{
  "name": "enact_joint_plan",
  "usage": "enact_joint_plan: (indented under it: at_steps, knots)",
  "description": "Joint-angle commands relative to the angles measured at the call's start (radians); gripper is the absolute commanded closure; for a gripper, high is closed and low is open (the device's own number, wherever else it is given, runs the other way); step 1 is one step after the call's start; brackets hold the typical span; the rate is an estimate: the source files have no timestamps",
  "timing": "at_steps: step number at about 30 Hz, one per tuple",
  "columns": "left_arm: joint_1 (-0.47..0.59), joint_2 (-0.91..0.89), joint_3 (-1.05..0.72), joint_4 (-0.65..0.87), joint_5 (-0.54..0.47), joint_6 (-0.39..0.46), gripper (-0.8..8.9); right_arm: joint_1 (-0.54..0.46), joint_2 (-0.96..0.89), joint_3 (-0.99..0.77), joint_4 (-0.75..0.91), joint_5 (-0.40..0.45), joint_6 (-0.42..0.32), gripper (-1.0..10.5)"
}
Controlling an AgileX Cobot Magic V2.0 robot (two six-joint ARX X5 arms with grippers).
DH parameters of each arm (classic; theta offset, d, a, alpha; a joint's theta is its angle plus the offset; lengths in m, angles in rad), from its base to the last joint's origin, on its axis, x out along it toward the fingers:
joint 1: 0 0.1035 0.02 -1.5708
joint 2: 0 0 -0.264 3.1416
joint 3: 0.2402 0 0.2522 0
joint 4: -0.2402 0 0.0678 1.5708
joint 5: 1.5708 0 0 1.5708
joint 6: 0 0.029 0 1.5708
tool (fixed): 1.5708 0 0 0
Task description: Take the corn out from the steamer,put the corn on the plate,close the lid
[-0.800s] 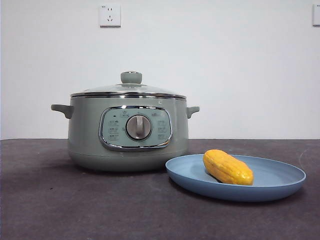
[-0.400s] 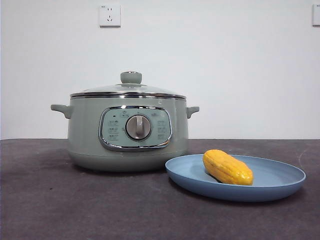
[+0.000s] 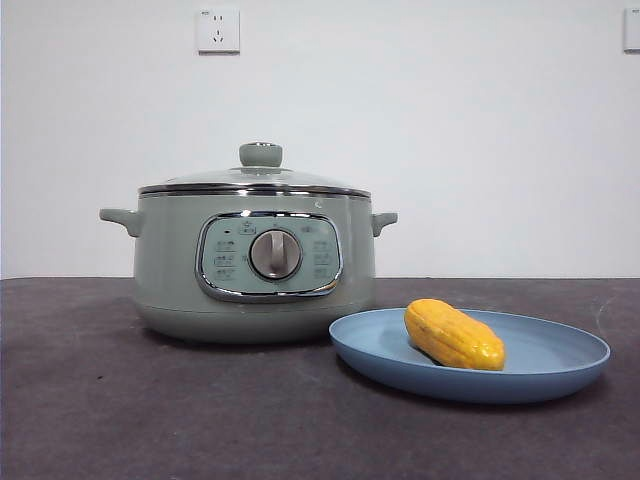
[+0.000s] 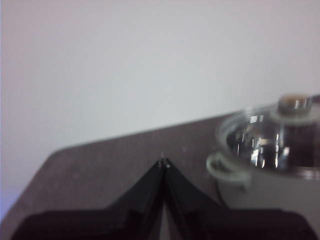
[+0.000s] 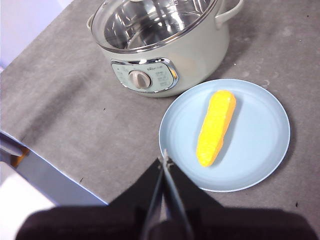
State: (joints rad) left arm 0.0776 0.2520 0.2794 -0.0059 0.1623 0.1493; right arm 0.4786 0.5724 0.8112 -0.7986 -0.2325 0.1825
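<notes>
Now corn (image 5: 216, 128) on plate (image 5: 265, 150) | right hand (image 5: 164, 161) nearby, closed

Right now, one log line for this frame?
corn: on plate | lid: on steamer | left gripper: shut | right gripper: shut

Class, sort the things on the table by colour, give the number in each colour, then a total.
Green: 2, the steamer and the green-knobbed lid on it
Blue: 1, the plate
Yellow-orange: 1, the corn lying on the plate
Total: 4
</notes>
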Motion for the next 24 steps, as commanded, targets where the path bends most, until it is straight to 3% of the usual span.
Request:
enact_joint_plan:
  at_steps: [1,10,17,24]
  knots:
    - [0.004,-0.057,-0.09,0.015,-0.008,-0.011,8.17,0.002,0.0,-0.008,0.004,0.003,-0.008,9.5]
    - [0.003,-0.225,-0.273,0.005,-0.042,-0.064,8.17,0.002,0.0,-0.008,0.004,0.003,-0.008,9.5]
    - [0.003,-0.249,-0.277,-0.175,-0.083,-0.079,8.17,0.002,0.0,-0.008,0.004,0.003,-0.008,9.5]
    - [0.003,-0.249,-0.276,-0.172,-0.082,-0.081,8.17,0.002,0.0,-0.008,0.004,0.003,-0.008,9.5]
